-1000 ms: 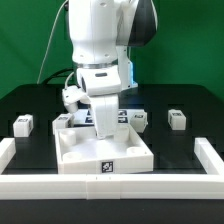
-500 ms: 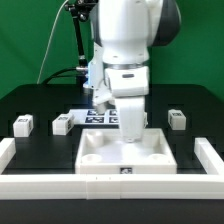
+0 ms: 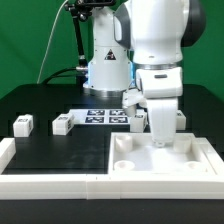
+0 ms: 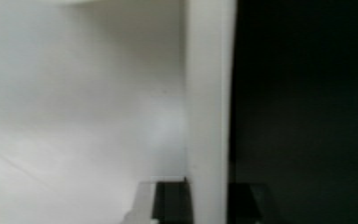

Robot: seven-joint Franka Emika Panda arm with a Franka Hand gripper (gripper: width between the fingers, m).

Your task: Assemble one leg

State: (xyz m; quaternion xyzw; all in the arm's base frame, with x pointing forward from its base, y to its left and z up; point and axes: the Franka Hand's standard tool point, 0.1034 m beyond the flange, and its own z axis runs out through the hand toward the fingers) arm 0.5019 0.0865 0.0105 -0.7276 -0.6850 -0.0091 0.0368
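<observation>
1. Shifted toward the exterior view's right since the earlier pictures are the arm point(image 3: 160, 50) and the tray point(image 3: 190, 160). The tray is now set in the corner of the low white fence point(image 3: 50, 190) that borders the table point(image 3: 60, 155).
2. One arm and one gripper point(image 3: 160, 140) are counted. The gripper is pointed straight down at the tray's back rim. In the wrist view a white wall is seen running between two dark fingertips point(image 4: 167, 205), so the gripper is judged to be clamped on the tray rather than standing free.
3. One tray is counted, lying flat with its hollow side up.
4. One marker board point(image 3: 105, 115) is seen, lying behind the tray toward the exterior view's left.
5. Four legs are counted, all resting on the table and none held. The nearest leg point(image 3: 136, 119) is found just beside the gripper, on the exterior view's left of it. The middle leg point(image 3: 62, 124) and the far leg point(image 3: 22, 124) are placed well apart from the gripper on that same side. The fourth is seen beside the arm, on the exterior view's right of the gripper.
6. Each leg is taken to be lying on its side, though its long axis is too small to be read surely. A sideways reach leftward is therefore judged to be called for once the tray is let go.
</observation>
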